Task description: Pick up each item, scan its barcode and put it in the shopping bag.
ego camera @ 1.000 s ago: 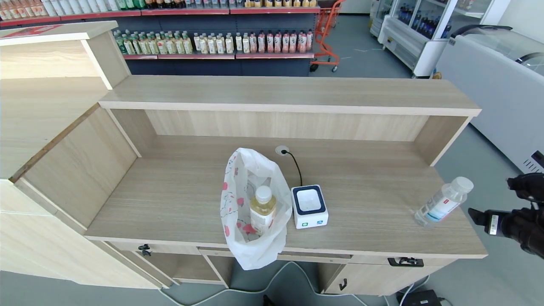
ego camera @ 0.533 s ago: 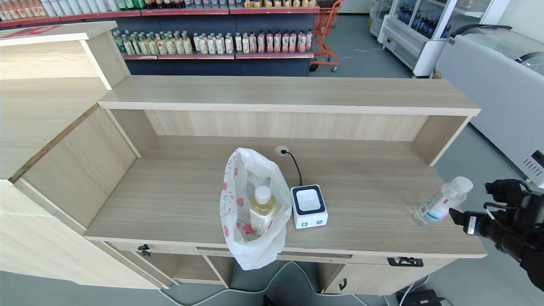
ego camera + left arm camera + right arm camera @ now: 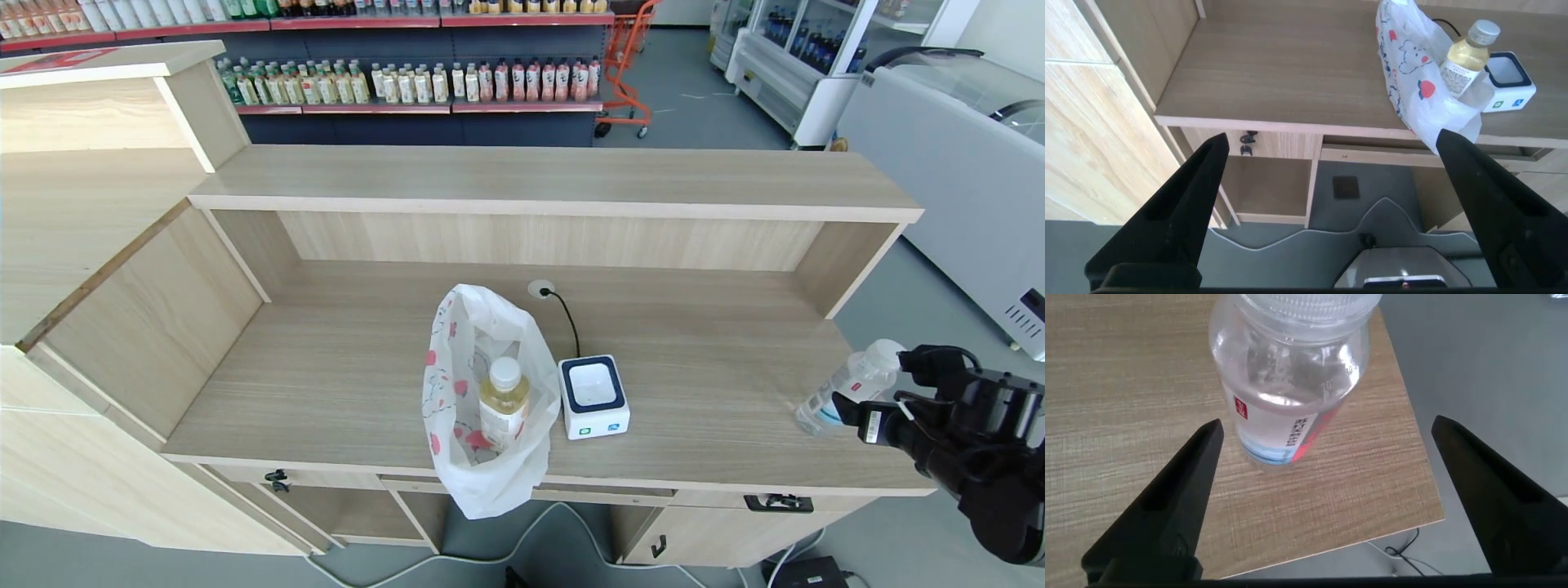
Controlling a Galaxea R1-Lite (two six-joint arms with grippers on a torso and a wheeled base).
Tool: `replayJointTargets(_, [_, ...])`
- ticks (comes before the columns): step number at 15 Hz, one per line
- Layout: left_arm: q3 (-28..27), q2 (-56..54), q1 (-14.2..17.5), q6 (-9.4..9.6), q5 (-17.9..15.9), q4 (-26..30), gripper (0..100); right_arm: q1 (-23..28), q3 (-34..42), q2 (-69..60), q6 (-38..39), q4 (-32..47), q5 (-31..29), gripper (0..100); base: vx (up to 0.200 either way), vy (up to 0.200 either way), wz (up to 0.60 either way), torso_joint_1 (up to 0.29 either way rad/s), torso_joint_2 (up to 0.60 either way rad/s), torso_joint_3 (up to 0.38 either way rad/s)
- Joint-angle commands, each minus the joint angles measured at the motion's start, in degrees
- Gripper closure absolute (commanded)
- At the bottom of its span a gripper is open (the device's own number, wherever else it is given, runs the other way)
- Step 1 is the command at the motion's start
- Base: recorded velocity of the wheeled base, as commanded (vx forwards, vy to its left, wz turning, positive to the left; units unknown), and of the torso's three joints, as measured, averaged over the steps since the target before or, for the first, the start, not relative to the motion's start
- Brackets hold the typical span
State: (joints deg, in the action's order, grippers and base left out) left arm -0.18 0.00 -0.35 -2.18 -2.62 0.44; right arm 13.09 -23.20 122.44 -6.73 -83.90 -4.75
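Clear bottle (image 3: pixel 851 385) stands at the right near corner of the counter (image 3: pixel 702 359), close to its edge. Right gripper (image 3: pixel 886 384) is spread wide, level with it, no contact visible. Judgement: water-filled, moderately heavy, smooth and slippery; the thin plastic wall may dent. I would grip mid-body across the label, below the cap. Left gripper (image 3: pixel 1331 212) is also wide.

head: high, down on counter (image 3: pixel 718 359) | left wrist: far, sharing bag (image 3: pixel 1404 65) | right wrist: close above bottle (image 3: pixel 1290 384)
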Motion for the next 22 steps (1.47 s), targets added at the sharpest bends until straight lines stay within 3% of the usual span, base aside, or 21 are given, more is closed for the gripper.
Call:
replayJointTargets(1, [0.01,0.00,0.00,-0.02,-0.02,0.00,0,-0.44,-0.44,2.27,0.05,-0.74,0.01,0,0.000,0.000,0.00,0.000,0.00,0.000])
replayJointTargets(22, [0.01,0.00,0.00,-0.02,-0.02,0.00,0,-1.49,-13.10,12.73,-2.15,-5.66,1.68,0,0.000,0.000,0.00,0.000,0.00,0.000])
